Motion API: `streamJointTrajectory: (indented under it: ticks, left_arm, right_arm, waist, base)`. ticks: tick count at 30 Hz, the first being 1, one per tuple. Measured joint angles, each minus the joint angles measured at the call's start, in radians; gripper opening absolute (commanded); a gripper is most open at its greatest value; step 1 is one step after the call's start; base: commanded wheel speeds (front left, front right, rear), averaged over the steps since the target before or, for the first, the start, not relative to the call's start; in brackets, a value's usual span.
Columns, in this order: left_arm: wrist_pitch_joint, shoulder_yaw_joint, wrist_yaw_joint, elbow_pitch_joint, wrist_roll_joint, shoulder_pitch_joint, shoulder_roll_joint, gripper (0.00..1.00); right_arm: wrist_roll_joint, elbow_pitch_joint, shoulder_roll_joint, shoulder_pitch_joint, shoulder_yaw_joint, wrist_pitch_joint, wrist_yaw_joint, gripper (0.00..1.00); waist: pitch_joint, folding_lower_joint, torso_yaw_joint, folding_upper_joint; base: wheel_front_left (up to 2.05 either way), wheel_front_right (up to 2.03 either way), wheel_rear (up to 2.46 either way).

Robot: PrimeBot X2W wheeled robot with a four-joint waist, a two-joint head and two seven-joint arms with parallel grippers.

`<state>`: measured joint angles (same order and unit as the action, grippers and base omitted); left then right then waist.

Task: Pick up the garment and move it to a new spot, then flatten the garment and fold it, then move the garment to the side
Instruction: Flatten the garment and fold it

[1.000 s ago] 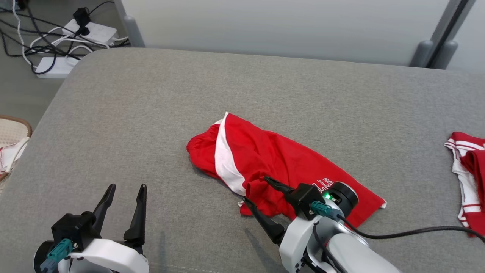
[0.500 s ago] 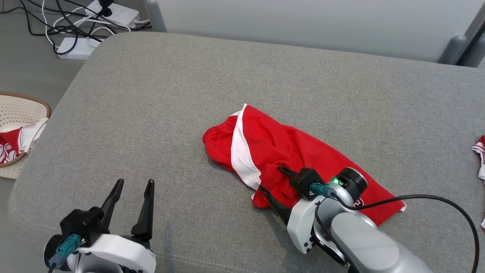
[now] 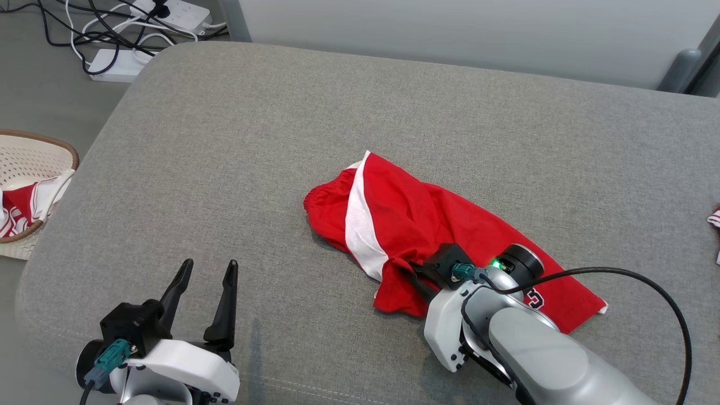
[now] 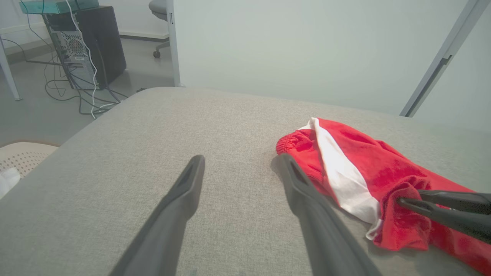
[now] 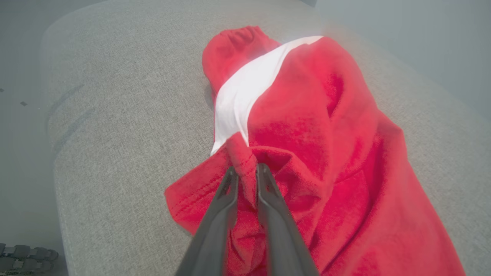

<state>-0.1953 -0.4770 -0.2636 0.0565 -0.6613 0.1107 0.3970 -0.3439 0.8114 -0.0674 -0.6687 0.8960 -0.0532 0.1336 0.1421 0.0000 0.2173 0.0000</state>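
The garment (image 3: 427, 225), red shorts with a broad white stripe (image 3: 357, 225), lies crumpled on the grey padded surface (image 3: 236, 140), a little right of centre and towards the near side. Its gathered waistband end points left and far; the other end trails right and near, where part of a dark printed mark (image 3: 534, 298) shows beside the arm. The right gripper (image 5: 246, 171) is at the garment's near-left edge, just beside the near end of the white stripe, its two fingers closed onto a raised fold of red fabric pinched between them. The rest of the cloth rests on the surface. A black cable (image 3: 647, 278) loops from that arm's wrist off to the right. The left gripper (image 3: 210, 262) is at the near left over bare surface, fingers spread wide and holding nothing, well apart from the garment. A woven basket (image 3: 56, 142) stands on the floor at the far left with red and white cloth (image 3: 22, 205) in it. Power strips (image 3: 115, 59) and tangled leads lie on the floor beyond the surface's far-left corner.
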Motion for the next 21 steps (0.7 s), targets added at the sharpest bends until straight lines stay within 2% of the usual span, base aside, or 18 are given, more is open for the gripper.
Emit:
streamJointTrajectory:
  ticks: [7,9,11,17,21]
  left_arm:
    - [-0.009,0.002,0.000,0.011,0.000,0.000,0.001,1.00]
    - [-0.012,0.006,0.000,0.012,0.000,-0.001,0.003,1.00]
    - [-0.012,0.007,0.000,0.012,0.000,-0.001,0.003,1.00]
    - [-0.018,0.016,-0.002,0.007,-0.002,-0.003,0.009,1.00]
    - [-0.017,0.022,-0.003,-0.002,-0.002,-0.003,0.021,1.00]
  right_arm:
    - [-0.019,-0.031,0.001,0.009,-0.070,-0.082,0.000,0.00]
    - [-0.027,-0.095,-0.010,0.060,-0.124,-0.144,0.000,0.00]
    - [-0.029,-0.125,-0.017,0.087,-0.148,-0.156,0.000,0.00]
    - [-0.032,-0.317,-0.112,0.286,-0.377,-0.187,0.000,0.00]
    - [-0.018,-0.423,-0.118,0.422,-0.509,-0.194,0.000,0.00]
  waist:
    - [-0.006,0.0000,-0.014,0.0000]
    - [-0.010,0.0000,-0.027,0.0000]
    - [-0.012,0.0001,-0.033,0.0000]
    - [-0.016,0.0000,-0.072,0.0000]
    - [-0.009,0.0000,-0.098,0.0000]
  base:
    - [0.00,0.00,0.00]
    - [0.00,0.00,0.00]
    - [0.00,0.00,0.00]
    - [0.00,0.00,0.00]
    - [0.00,0.00,0.00]
